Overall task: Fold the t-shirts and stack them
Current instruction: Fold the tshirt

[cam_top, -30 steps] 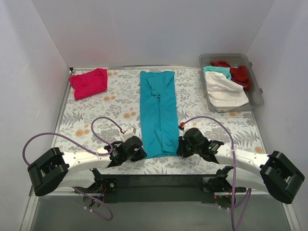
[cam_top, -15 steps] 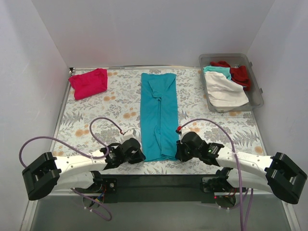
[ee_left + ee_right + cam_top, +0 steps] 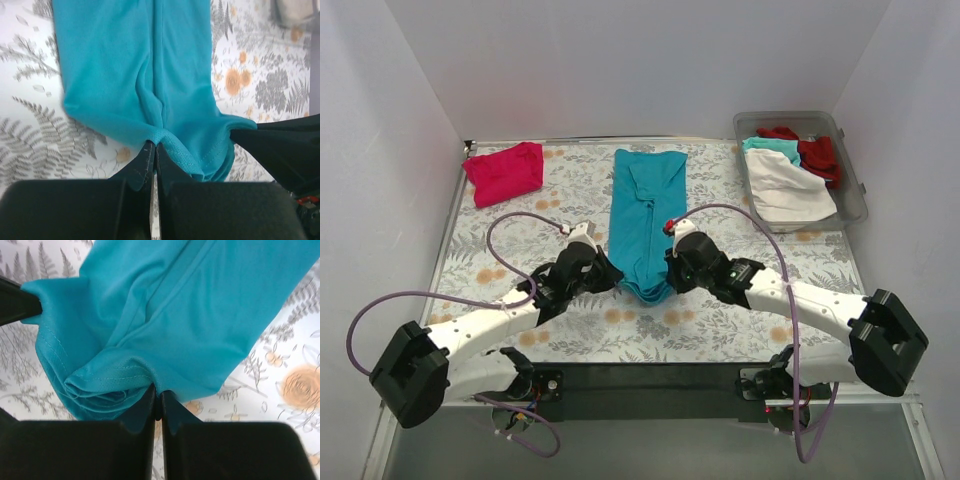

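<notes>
Teal t-shirt (image 3: 648, 215) lies mid-table as a long narrow strip, sides already folded in, far end near the back edge. Left gripper (image 3: 612, 281) is pinched tight on the near hem's left corner and right gripper (image 3: 670, 272) is clamped on the right corner; both wrist views show cloth bunched between closed fingers, hem raised off the table (image 3: 520, 260)

Step in hand looks like the lengthwise fold, near hem carried over toward the far end. To do it well: move both arms at an even pace, keep the hem level and lightly taut between the grips so the strip doesn't skew, set the corners square on the far edge, let go only once the cloth is down. The right side carries a thicker wad of layers, so watch for one slipping

Room: bare patterned table on both sides of the strip. Pink tee (image 3: 505, 172) folded at far left, well apart. Bin (image 3: 857, 200) with white, teal and red tees at far right, also apart. Back wall (image 3: 640, 70) sits close behind the far end, little overshoot room
</notes>
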`<act>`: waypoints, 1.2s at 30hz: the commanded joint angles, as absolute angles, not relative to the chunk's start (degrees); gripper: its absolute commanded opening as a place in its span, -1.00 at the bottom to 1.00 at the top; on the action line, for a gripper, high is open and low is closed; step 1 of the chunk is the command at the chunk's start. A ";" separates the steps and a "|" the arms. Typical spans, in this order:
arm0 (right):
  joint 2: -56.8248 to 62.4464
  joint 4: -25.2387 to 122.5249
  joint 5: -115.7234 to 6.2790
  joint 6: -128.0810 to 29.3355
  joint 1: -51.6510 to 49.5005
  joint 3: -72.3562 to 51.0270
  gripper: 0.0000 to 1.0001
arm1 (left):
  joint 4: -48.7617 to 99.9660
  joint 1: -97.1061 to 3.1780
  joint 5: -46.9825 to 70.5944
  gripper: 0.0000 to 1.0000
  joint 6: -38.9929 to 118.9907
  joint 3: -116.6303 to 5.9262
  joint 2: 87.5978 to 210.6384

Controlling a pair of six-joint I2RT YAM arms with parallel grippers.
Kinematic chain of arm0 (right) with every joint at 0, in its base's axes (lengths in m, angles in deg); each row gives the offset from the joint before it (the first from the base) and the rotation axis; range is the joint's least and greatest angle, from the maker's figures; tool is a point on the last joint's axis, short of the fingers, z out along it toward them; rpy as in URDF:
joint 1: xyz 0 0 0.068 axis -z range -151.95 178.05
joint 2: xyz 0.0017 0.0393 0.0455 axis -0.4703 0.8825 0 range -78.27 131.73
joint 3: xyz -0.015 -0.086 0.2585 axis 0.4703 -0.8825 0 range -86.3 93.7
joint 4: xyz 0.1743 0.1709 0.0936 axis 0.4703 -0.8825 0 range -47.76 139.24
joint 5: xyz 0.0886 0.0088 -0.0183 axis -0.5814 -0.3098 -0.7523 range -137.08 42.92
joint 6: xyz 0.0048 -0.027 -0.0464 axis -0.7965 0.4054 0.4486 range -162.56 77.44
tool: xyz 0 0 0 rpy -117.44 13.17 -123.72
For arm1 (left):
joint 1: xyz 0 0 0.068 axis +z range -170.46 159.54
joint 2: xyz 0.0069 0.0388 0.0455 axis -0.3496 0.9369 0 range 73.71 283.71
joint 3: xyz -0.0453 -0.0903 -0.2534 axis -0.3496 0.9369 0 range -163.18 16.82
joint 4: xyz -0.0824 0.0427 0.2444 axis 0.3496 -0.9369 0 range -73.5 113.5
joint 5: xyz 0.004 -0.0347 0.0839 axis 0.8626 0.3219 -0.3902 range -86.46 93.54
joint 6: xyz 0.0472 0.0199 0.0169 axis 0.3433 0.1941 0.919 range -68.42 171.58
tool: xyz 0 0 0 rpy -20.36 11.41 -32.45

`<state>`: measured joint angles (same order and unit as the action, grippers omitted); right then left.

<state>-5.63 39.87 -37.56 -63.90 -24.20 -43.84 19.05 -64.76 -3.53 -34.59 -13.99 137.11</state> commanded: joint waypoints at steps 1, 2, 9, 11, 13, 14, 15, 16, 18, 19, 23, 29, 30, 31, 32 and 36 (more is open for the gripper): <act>-2.87 39.92 -35.83 -59.26 -21.79 -38.41 -0.97 | 22.43 -60.64 -0.42 -1.00 -29.20 -17.63 138.22; -1.38 39.92 -36.27 -59.00 -21.09 -37.62 -0.97 | 23.14 -59.59 1.68 -1.00 -28.84 -17.98 139.44; 6.53 40.01 -39.78 -55.57 -13.62 -31.11 -0.97 | 30.00 -49.40 9.60 -1.00 -25.06 -25.97 154.20; 10.12 40.01 -41.28 -54.87 -12.30 -27.86 -0.97 | 30.62 -48.24 10.48 -1.00 -24.54 -30.10 160.42; 12.68 39.92 -41.98 -54.08 -10.36 -25.84 -0.97 | 30.27 -46.75 12.24 -1.00 -23.75 -33.17 164.57; 14.96 39.92 -43.03 -53.81 -9.83 -24.09 -0.97 | 30.09 -46.40 12.68 -1.00 -23.40 -35.98 168.33; 16.11 39.92 -43.39 -53.37 -8.79 -23.03 -0.97 | 29.57 -45.96 12.86 -1.00 -23.22 -37.75 170.11; 17.26 39.92 -43.82 -53.11 -8.34 -22.15 -0.97 | 28.87 -45.69 12.77 -1.00 -22.96 -39.07 171.69; 20.25 39.92 -45.23 -52.58 -7.02 -19.77 -0.97 | 28.16 -44.90 12.77 -1.00 -22.43 -42.50 175.57; 21.13 39.92 -45.93 -52.40 -6.67 -19.07 -0.97 | 27.81 -44.55 12.77 -1.00 -22.34 -43.38 176.53; 25.95 38.61 -46.64 -51.79 -4.38 -14.68 -0.97 | 27.01 -42.97 12.77 -1.00 -22.16 -47.86 180.75; 30.97 36.23 -48.84 -50.47 -1.31 -9.93 -0.97 | 25.61 -40.95 13.91 -1.00 -21.55 -52.35 183.75; 31.24 35.71 -48.93 -50.12 -1.04 -8.96 -0.97 | 25.43 -40.86 14.35 -1.00 -21.37 -53.22 183.93; 31.42 35.62 -49.01 -50.12 -0.87 -8.61 -0.97 | 25.35 -40.86 14.53 -1.00 -21.37 -53.67 184.10; 31.50 35.44 -49.10 -49.77 -0.69 -8.08 -0.97 | 25.43 -40.68 14.71 -1.00 -21.37 -54.02 184.19; 32.12 34.39 -49.54 -49.33 0.19 -5.10 -0.97 | 25.35 -40.33 15.41 -1.00 -21.02 -56.48 184.98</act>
<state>31.97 35.24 -48.43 -50.92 -0.44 -9.46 26.00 -40.82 14.13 -22.29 -53.40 185.54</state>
